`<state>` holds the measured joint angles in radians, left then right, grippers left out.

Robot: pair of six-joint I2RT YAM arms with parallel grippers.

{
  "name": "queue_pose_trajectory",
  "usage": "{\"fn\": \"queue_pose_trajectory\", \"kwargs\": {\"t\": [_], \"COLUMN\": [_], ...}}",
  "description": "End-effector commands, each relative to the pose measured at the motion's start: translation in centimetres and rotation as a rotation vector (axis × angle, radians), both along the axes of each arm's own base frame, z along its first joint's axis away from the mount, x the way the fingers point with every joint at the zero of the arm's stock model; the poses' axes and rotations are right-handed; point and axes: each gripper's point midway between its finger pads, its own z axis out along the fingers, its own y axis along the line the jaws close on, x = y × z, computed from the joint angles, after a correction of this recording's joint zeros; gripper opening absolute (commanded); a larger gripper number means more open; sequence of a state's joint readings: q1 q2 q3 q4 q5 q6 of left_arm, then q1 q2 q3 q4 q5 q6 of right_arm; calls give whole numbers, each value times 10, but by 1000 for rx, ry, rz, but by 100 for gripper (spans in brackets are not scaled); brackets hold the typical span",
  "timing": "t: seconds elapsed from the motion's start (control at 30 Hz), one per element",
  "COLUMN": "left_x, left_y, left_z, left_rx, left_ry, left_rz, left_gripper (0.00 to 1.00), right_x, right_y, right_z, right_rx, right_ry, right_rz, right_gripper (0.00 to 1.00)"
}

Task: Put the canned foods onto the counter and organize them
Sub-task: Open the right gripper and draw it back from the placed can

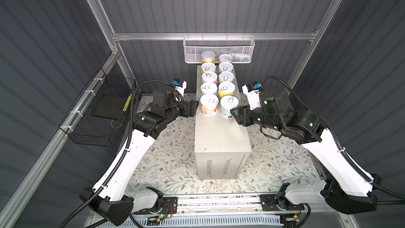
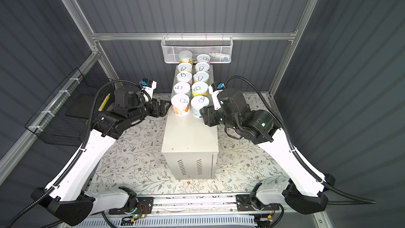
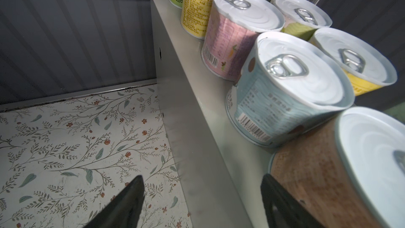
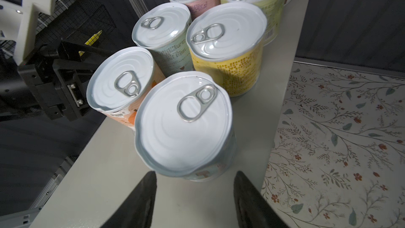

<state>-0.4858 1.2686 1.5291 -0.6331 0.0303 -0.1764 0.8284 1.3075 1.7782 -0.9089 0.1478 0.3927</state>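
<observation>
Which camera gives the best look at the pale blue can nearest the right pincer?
The right wrist view: the pale blue can fills the centre, lid and pull tab sharp. Both top views show it small, its label partly behind the right pincer. The left wrist view misses it.

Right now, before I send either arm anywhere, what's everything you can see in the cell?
cans: ten, pastel labels with silvery lids, two rows of five on the cabinet's far half
cabinet: one, off-white, centre of the mat
mat: one, white floral, underneath everything
mesh basket: one, white, back rail
wire basket: one, black, left rail
left tool: one, black, open, beside the orange can
right tool: one, black, open, by the pale-blue can
</observation>
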Motion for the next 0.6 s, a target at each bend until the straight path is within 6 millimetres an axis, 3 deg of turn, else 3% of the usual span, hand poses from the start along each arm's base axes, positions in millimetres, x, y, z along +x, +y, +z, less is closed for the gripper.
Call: {"fn": "queue_pose_trajectory", "kwargs": {"t": [0.0, 0.57], "left_x": [0, 3], "left_y": [-7, -8], "left_z": [3, -3], "left_rx": [-22, -11], "left_ry": [-3, 7], "left_rz": [-22, -23], "left_gripper": [84, 84], "right_x": [3, 10], "right_y": [6, 9], "right_z": [-4, -9], "right_rx": [-5, -15], "right_ry": [0, 12], "right_rz": [12, 11], "right_gripper": [59, 61]}}
